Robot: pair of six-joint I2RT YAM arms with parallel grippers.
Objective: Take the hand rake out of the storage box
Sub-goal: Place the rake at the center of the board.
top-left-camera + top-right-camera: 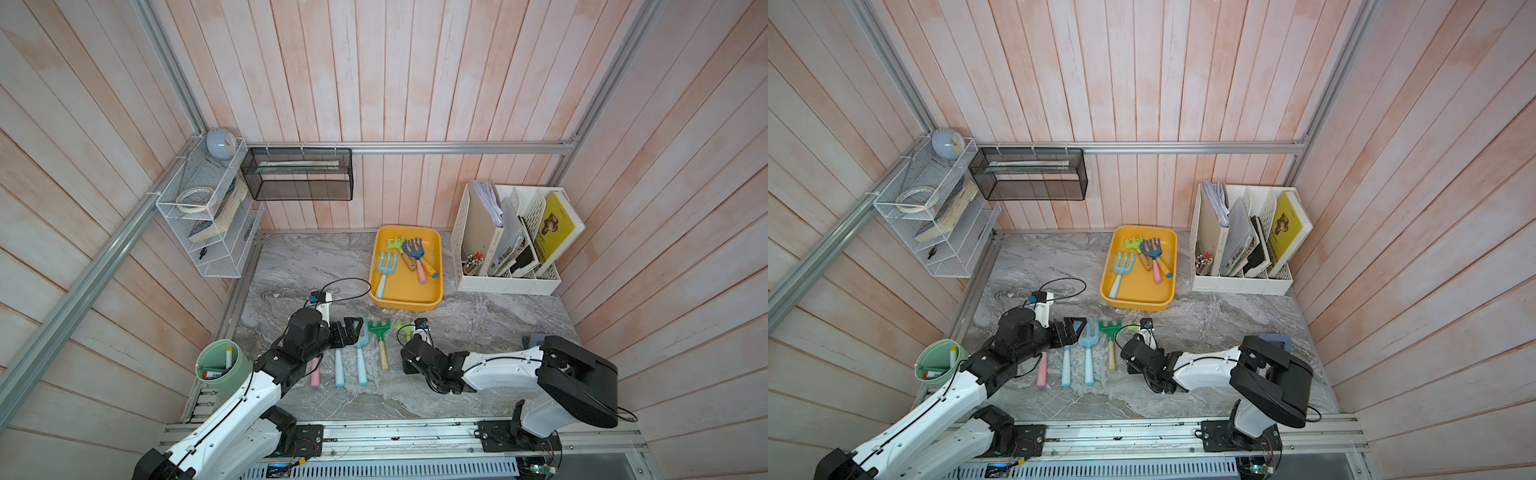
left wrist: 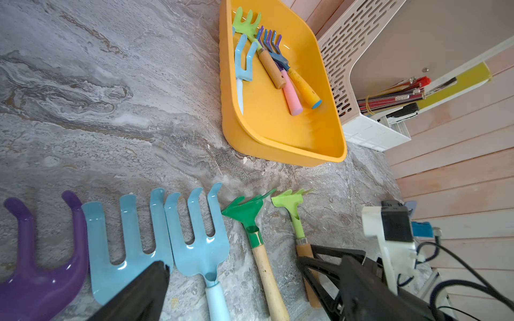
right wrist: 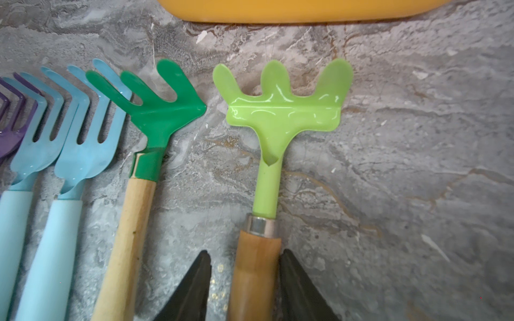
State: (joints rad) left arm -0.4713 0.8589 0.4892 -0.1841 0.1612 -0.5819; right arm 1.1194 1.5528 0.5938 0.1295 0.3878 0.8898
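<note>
Left arm (image 1: 249, 390) raised, jaws wide; right arm (image 1: 498, 368) low, jaws narrower

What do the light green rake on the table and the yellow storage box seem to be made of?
Light green rake: head probably glossy painted metal, given sharp highlights and a folded crease; handle wood, showing grain; silver ferrule looks metal. Storage box: likely moulded plastic, smooth, uniform yellow-orange, rounded corners.

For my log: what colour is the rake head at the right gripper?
Light green rake head; right wrist view shows it best.
</note>
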